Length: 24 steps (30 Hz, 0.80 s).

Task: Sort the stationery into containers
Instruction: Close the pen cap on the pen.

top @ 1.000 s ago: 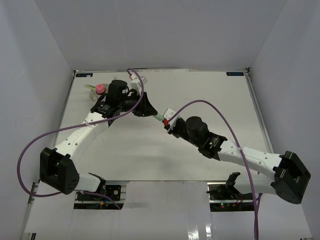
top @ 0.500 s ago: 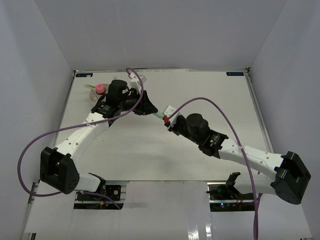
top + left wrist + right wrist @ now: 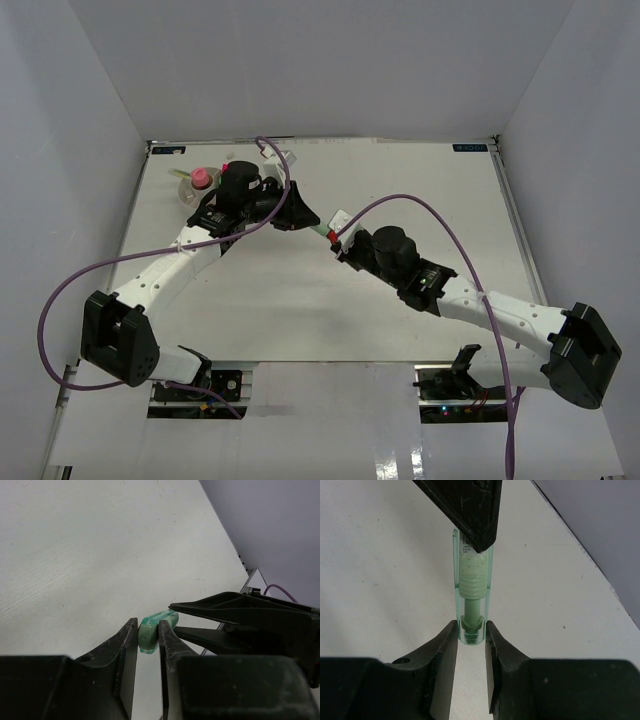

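Observation:
A pale green marker (image 3: 320, 234) with a clear green cap hangs above the table's middle, held at both ends. My left gripper (image 3: 309, 225) is shut on its blunt end (image 3: 149, 636). My right gripper (image 3: 333, 244) is shut on the capped end (image 3: 471, 627). In the right wrist view, the marker body (image 3: 471, 580) runs away from the fingers, under a left finger (image 3: 470, 510). The right gripper's black fingers (image 3: 235, 611) show in the left wrist view. The containers (image 3: 186, 190), a low white cup at the back left, are partly hidden by the left arm; a pink-topped item (image 3: 200, 177) stands in it.
The purple cable (image 3: 420, 215) of the right arm loops over the table's right half. A cable of the left arm (image 3: 272, 155) arches above the left wrist. White walls close the table in at the back and on both sides.
Both grippers have stayed almost in place with the marker between them. The left wrist has turned a little. The marker stays held at both ends.

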Motion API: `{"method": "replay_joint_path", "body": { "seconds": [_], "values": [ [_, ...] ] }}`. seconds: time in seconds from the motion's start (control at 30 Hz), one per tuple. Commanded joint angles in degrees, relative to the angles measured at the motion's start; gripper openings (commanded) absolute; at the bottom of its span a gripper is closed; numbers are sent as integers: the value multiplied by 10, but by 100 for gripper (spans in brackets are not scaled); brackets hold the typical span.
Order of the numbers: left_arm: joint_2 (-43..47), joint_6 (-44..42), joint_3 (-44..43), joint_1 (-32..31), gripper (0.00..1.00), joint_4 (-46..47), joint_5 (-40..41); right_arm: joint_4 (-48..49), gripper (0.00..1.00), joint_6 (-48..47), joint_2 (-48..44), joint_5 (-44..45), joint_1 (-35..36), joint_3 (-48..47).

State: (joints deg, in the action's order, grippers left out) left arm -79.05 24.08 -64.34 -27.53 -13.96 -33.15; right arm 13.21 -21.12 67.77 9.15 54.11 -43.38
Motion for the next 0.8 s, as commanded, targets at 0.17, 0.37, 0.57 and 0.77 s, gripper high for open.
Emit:
{"method": "replay_joint_path", "body": {
  "seconds": [0.17, 0.37, 0.57, 0.77],
  "values": [
    [-10, 21, 10, -56, 43, -75, -68, 242, 19, 6, -42, -39, 8, -34],
    [-7, 25, -5, -50, 57, -83, -44, 242, 19, 5, -60, -33, 6, -10],
    [-1, 26, -22, -46, 57, -82, -35, 241, 19, 8, -69, -32, 4, 7],
    [20, 39, -29, -31, 55, -74, -13, 241, 19, 14, -69, -31, 2, 25]
  ]
}}
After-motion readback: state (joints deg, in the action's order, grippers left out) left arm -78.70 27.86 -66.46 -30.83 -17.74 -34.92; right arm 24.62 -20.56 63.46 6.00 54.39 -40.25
